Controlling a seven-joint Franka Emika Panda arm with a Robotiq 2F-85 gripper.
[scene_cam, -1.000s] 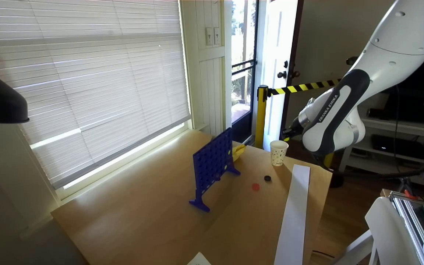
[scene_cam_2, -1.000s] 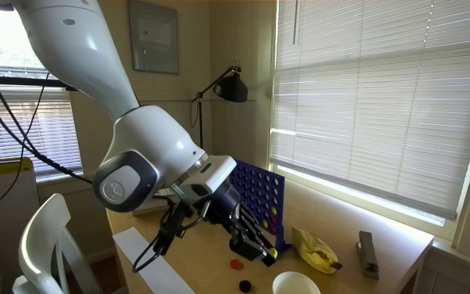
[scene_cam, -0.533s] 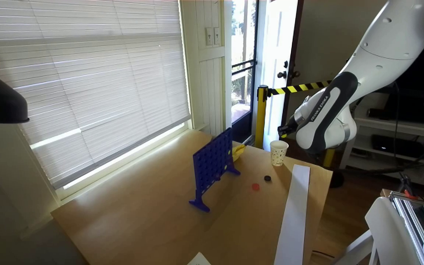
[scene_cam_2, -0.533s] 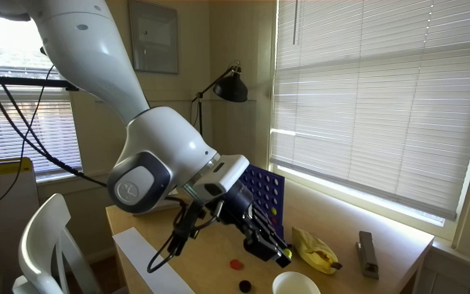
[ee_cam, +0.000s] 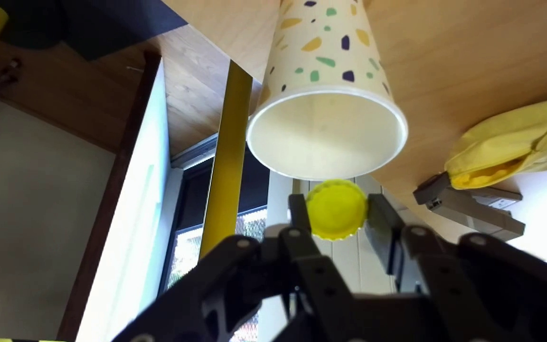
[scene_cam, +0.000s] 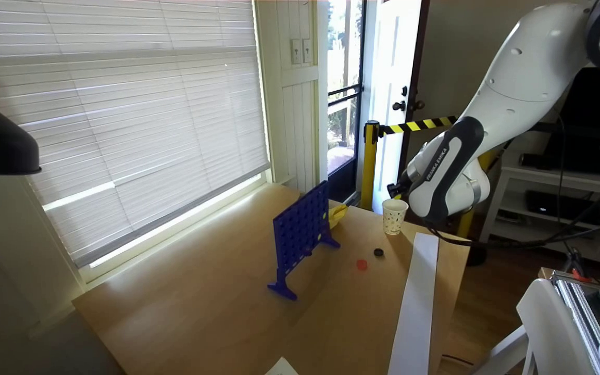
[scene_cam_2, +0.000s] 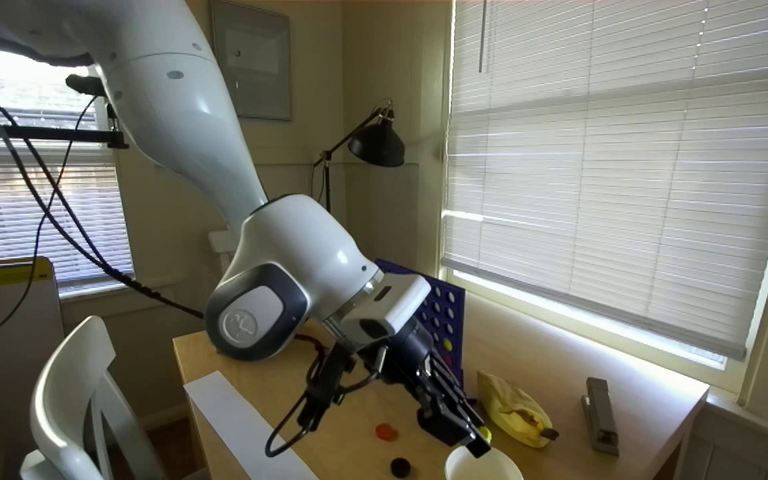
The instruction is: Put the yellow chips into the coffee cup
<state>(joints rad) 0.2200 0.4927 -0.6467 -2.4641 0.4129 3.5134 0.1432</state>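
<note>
The gripper (ee_cam: 336,209) is pinching a yellow chip (ee_cam: 335,212) by the cup (ee_cam: 325,61).
The chip is hanging, as far as the views are showing, just above the cup; a black disc (scene_cam: 378,252) and a red disc (scene_cam: 362,264) are lying near the cup, a blue rack (scene_cam: 301,229) standing farther from it.

One yellow chip (ee_cam: 336,209) between two fingers (ee_cam: 381,225), and two more yellow chips (scene_cam: 319,237) in the one blue rack (scene_cam: 301,228), so three in sight! A single cup (ee_cam: 328,71) on the bench (scene_cam: 216,291), there's one red disc (scene_cam: 362,264), there's one black disc (scene_cam: 378,252)! And it's one yellow pouch (scene_cam_2: 514,408), one stapler (scene_cam_2: 601,415), one white strip (scene_cam: 417,302), one black lamp (scene_cam_2: 377,142).
</note>
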